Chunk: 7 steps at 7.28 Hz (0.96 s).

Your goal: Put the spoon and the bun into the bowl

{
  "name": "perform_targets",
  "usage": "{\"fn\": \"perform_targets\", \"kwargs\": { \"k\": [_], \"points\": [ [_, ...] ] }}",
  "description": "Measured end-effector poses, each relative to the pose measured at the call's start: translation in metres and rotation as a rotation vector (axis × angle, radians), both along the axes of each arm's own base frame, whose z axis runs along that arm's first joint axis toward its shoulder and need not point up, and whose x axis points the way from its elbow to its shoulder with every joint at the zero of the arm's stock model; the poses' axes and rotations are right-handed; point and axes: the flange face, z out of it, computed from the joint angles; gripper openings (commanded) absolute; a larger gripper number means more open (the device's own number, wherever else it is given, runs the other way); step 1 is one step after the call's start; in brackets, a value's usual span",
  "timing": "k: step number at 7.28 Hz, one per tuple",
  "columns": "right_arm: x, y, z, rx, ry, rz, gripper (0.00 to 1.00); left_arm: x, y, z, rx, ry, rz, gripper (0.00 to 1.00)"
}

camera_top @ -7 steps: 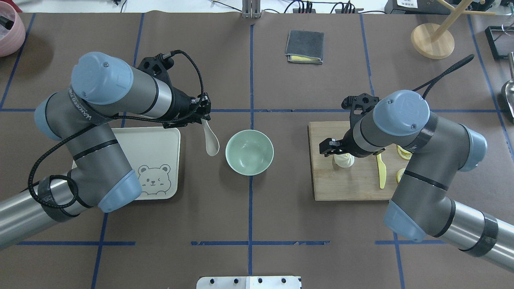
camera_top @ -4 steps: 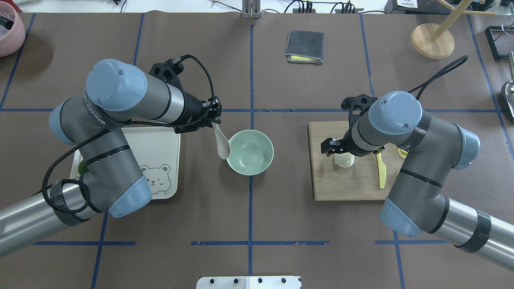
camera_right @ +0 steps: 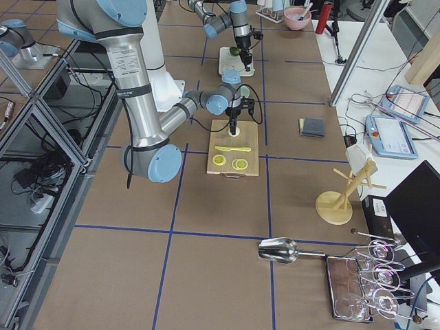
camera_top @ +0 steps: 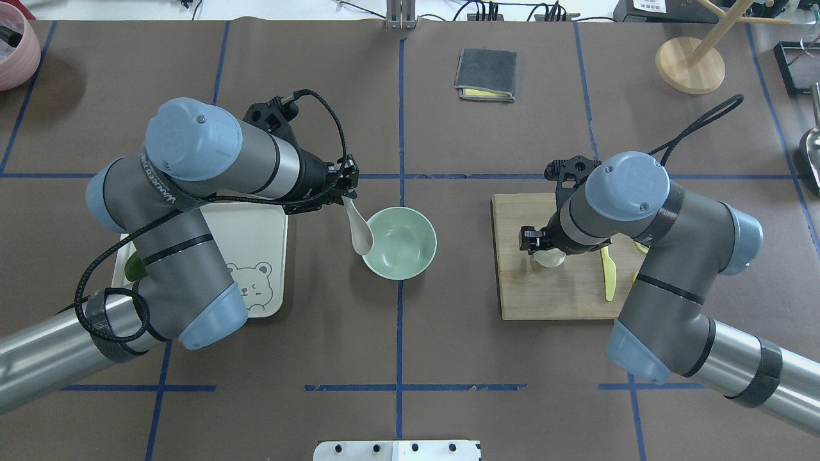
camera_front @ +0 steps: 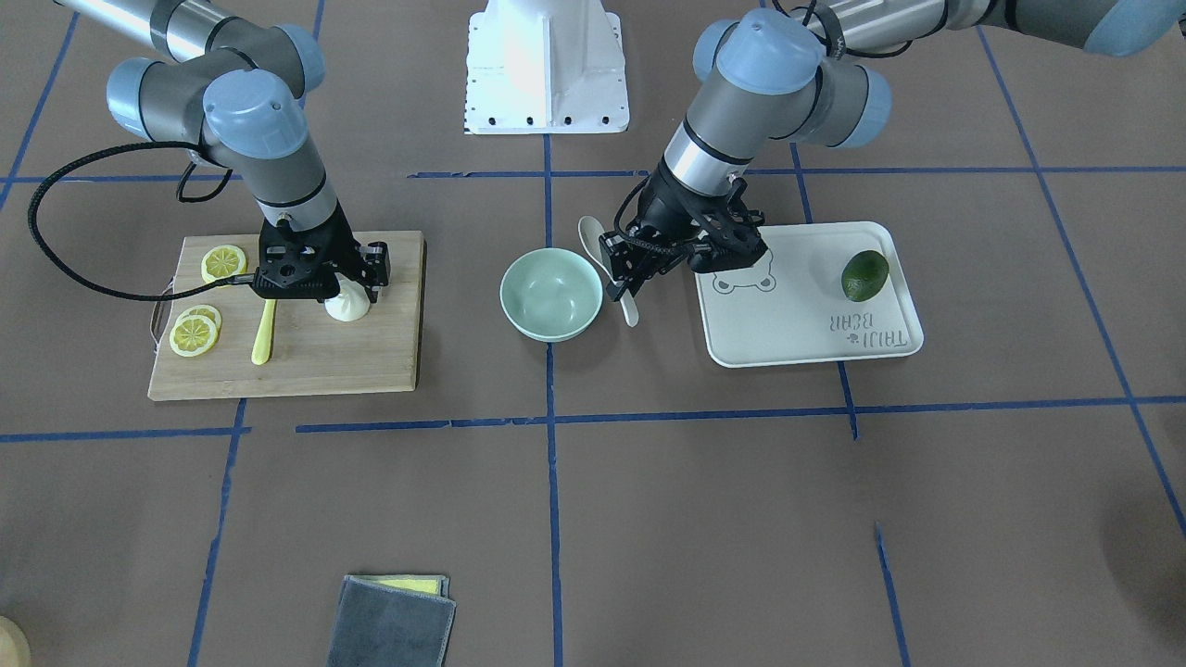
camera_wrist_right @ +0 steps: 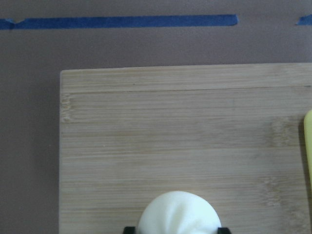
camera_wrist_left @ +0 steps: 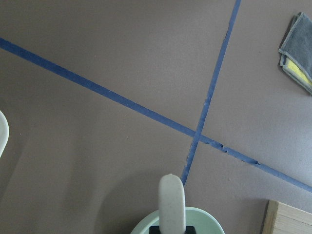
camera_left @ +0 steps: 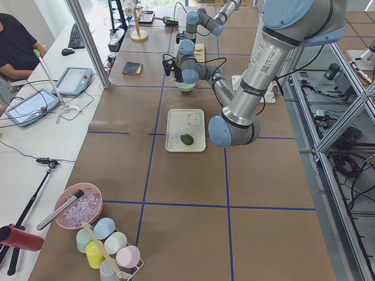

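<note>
The cream spoon (camera_top: 359, 229) hangs by its handle from my left gripper (camera_top: 346, 196), which is shut on it. Its scoop is over the left rim of the mint-green bowl (camera_top: 405, 248). In the front view the spoon (camera_front: 593, 236) is right beside the bowl (camera_front: 549, 296), and the left wrist view shows the spoon (camera_wrist_left: 171, 199) above the bowl's rim (camera_wrist_left: 207, 222). The white pleated bun (camera_top: 549, 258) sits on the wooden cutting board (camera_top: 557, 294). My right gripper (camera_top: 544, 248) is down over it, with its fingers still closing around the bun (camera_wrist_right: 178, 214).
An off-white bear tray (camera_top: 256, 237) left of the bowl holds a green lime (camera_front: 864, 275). A yellow knife (camera_top: 607, 272) and lemon slices (camera_front: 222, 263) lie on the board. A grey cloth (camera_top: 485, 74) and a wooden stand (camera_top: 690, 64) are at the far side.
My left arm has carried the spoon rightward, from beside the bowl to over its left rim. My right gripper's fingers have begun to draw in around the bun, which stays on the board.
</note>
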Motion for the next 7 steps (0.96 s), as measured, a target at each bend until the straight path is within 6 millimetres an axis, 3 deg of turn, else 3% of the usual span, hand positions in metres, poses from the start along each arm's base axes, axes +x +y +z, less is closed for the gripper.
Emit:
{"fn": "perform_targets", "kwargs": {
  "k": [3, 5, 6, 7],
  "points": [
    [0.001, 0.001, -0.004, 0.006, -0.006, -0.004, 0.0, 0.022, -0.013, -0.011, -0.058, 0.056, -0.039, 0.0],
    [0.009, -0.003, -0.012, 0.011, -0.021, 0.003, 0.0, 0.046, -0.015, -0.002, -0.075, 0.107, -0.093, 0.0],
    [0.013, -0.003, -0.016, 0.015, -0.029, 0.006, 0.0, 0.053, -0.013, 0.001, -0.071, 0.111, -0.11, 0.58],
    [0.015, -0.004, -0.02, 0.018, -0.035, 0.007, 0.0, 0.056, -0.012, 0.003, -0.062, 0.109, -0.114, 1.0]
  ]
}}
